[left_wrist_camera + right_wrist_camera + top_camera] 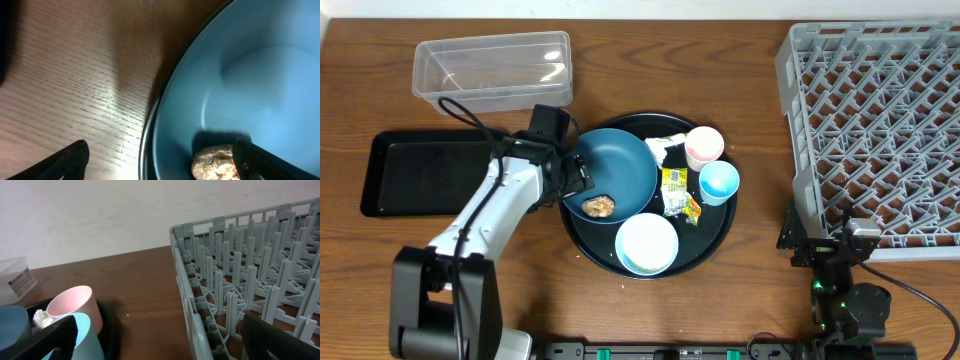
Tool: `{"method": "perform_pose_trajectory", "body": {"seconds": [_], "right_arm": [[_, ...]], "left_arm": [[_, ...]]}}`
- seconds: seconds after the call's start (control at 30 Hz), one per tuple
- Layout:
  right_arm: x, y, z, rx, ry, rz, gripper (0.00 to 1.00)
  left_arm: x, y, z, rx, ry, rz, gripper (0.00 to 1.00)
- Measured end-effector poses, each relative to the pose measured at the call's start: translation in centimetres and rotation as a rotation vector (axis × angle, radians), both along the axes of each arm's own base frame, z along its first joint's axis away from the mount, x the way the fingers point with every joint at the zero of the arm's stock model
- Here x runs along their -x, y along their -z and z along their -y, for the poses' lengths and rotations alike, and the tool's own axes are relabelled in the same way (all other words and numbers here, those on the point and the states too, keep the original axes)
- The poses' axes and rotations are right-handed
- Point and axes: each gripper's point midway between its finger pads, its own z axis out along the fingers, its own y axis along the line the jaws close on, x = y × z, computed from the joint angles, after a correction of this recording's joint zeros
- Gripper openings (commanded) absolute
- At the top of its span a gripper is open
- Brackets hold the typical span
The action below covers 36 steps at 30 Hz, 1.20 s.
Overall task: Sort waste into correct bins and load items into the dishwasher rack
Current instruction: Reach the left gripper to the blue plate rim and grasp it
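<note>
The dark-blue bowl [620, 165] sits on a round black tray [712, 236] and holds the brown food lump [599, 206]. My left gripper [576, 178] is open and straddles the bowl's left rim. In the left wrist view one finger [70, 160] is over the table and the other finger [257, 160] is inside the bowl [260, 75], beside the lump [212, 162]. The white bowl [647, 243], pink cup [704, 147], light-blue cup [718, 183], yellow-green wrapper [676, 192] and tissue [663, 148] share the tray. My right gripper [817, 243] hangs open by the grey rack [880, 130], holding nothing.
The clear tub [490, 65] stands at the back left, with the shallow black tray [420, 170] in front of it. In the right wrist view the rack's wall [200, 295] rises close on the right, and the pink cup [75, 307] and light-blue cup [87, 335] stand at the left.
</note>
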Motion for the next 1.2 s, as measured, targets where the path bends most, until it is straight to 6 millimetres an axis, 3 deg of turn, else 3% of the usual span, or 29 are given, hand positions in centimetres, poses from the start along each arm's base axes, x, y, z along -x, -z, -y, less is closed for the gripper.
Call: {"method": "perform_pose_trajectory", "body": {"seconds": [0.3,0.77,0.93,1.07,1.2], "right_arm": [[0.0,0.0,0.0,0.000,0.000,0.000,0.99],[0.0,0.0,0.0,0.000,0.000,0.000,0.99],[0.0,0.0,0.0,0.000,0.000,0.000,0.99],[0.0,0.0,0.0,0.000,0.000,0.000,0.99],[0.0,0.0,0.0,0.000,0.000,0.000,0.99]], "left_arm": [[0.5,2.5,0.2,0.005,0.005,-0.078,0.72],[0.3,2.4,0.3,0.006,0.011,-0.068,0.36],[0.2,2.1,0.3,0.006,0.017,-0.058,0.31],[0.1,1.7,0.3,0.008,0.017,-0.045,0.13],[0.1,1.7,0.3,0.007,0.024,-0.044,0.06]]}}
